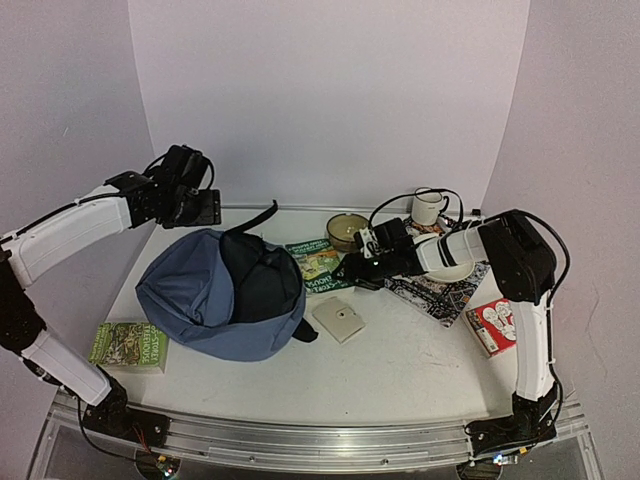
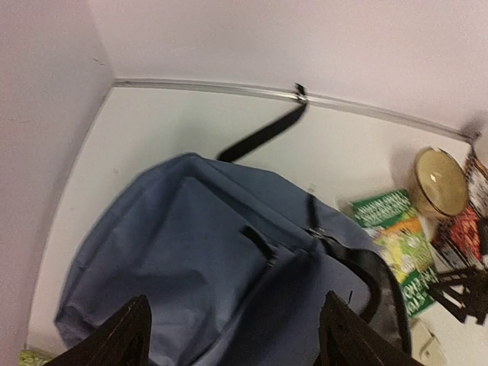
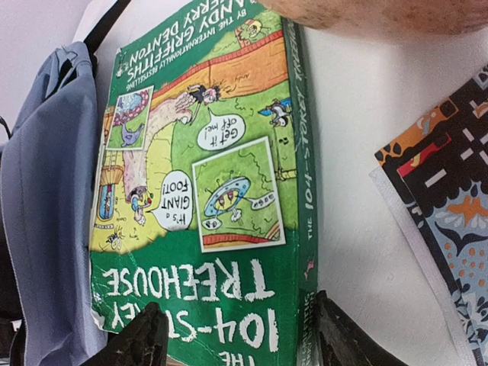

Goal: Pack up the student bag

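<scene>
1 slate-blue fabric backpack (image 1: 195, 300); 2 green Treehouse paperbacks (image 1: 128, 345) (image 1: 318, 265); 1 white ceramic mug (image 1: 430, 208); 1 round tan tin (image 1: 348, 230).

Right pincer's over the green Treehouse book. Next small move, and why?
Probably lower the right pincer and close it on the green book: the pincer hangs open over the book's end, and the book lies flat beside the student bag, not yet packed.

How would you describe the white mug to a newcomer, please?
Find the big blue backpack on the table's left half. Look across to the back right, by the wall: the mug stands right of the round tin, the only cup, white with a handle.
</scene>
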You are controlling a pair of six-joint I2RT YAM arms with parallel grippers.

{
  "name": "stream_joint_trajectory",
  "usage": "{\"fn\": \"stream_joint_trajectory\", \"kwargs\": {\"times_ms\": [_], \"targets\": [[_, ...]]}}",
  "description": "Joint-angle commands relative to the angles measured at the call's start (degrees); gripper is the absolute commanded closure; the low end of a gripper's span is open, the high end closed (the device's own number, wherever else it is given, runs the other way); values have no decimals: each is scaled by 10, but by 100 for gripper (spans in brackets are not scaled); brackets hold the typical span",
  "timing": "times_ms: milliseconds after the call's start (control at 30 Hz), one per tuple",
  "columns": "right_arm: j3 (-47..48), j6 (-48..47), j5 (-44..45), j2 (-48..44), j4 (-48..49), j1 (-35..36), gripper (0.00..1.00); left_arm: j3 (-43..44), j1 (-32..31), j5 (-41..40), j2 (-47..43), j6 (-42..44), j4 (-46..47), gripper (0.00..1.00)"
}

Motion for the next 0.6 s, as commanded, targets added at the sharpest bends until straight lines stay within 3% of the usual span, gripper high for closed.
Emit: {"fn": "stream_joint_trajectory", "kwargs": {"times_ms": [0, 300, 567], "targets": [[-28, 31, -22, -17, -12, 8, 34, 42, -73, 88, 38, -33, 17, 24], [-46, 46, -19, -16, 6, 14, 34, 72, -133, 141, 109, -57, 71, 23], [-64, 60, -11, -16, 16, 16, 35, 163, -151, 141, 257, -9, 95, 21]]}}
